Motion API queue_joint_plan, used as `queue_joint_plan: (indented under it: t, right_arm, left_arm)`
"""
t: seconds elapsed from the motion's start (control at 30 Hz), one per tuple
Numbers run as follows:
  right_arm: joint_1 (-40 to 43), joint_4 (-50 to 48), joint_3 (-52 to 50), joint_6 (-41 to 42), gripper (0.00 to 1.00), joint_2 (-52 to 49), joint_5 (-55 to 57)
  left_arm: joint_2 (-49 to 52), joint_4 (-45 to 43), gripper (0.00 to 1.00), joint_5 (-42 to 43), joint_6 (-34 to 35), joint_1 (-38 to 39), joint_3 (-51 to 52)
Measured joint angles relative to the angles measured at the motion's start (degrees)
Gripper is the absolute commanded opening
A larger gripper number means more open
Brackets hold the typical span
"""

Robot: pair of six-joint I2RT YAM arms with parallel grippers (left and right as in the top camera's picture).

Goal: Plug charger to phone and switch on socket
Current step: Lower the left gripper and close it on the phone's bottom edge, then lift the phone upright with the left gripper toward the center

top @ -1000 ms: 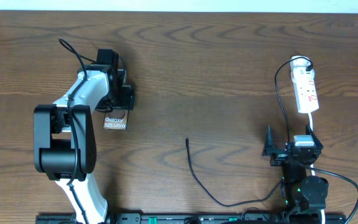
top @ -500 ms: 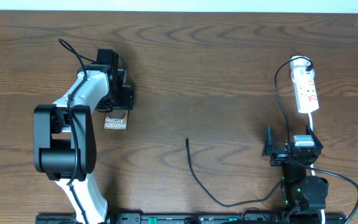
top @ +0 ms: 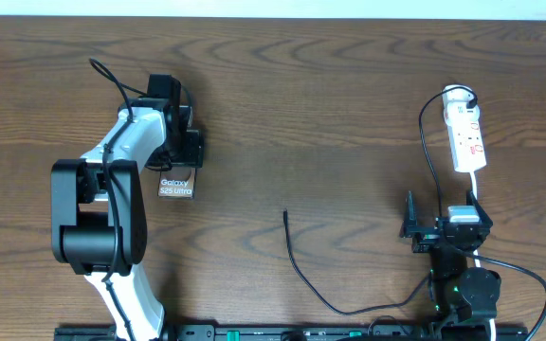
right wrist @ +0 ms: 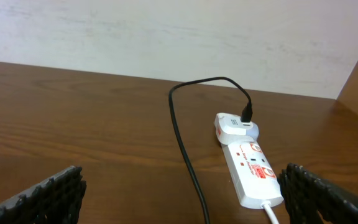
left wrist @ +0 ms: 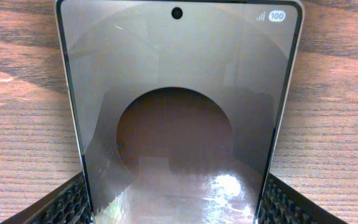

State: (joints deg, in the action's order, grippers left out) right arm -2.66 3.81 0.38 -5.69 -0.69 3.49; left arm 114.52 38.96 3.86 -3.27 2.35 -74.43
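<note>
The phone (left wrist: 178, 124) fills the left wrist view, its bronze screen up and the camera hole at the far end. My left gripper (left wrist: 177, 205) is shut on the phone, a pad pressed against each long edge. From overhead the phone (top: 176, 187) shows its white text just below the left gripper (top: 180, 163). The charger (top: 297, 260) lies loose mid-table, its tip (top: 285, 214) pointing up the table, free of everything. The socket (top: 467, 137) lies at the right; my right gripper (top: 446, 216) hovers open just short of it. In the right wrist view the socket (right wrist: 250, 165) lies ahead of the open right gripper (right wrist: 182, 199).
A white plug (right wrist: 247, 114) sits in the socket's far end, and its black cable (right wrist: 185, 143) runs back between my right fingers. A white cord (right wrist: 272, 214) leaves the socket's near end. A pale wall (right wrist: 166, 37) rises behind the table's far edge.
</note>
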Motion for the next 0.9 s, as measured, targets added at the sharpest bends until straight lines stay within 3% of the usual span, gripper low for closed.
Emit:
queue_joint_plan:
  t: [0.27,0.63,0.9]
  right_arm:
    - [0.0,0.0,0.0,0.0,0.99,0.0,0.0]
    - [0.0,0.0,0.0,0.0,0.99,0.0,0.0]
    - [0.0,0.0,0.0,0.0,0.99,0.0,0.0]
  left_arm:
    - [0.0,0.0,0.08,0.0,0.0,0.0,0.0]
    - [-0.9,0.5,0.08,0.6,0.0,0.0,0.1]
    - [-14.0,1.0,0.07,2.2,0.1,0.0,0.3]
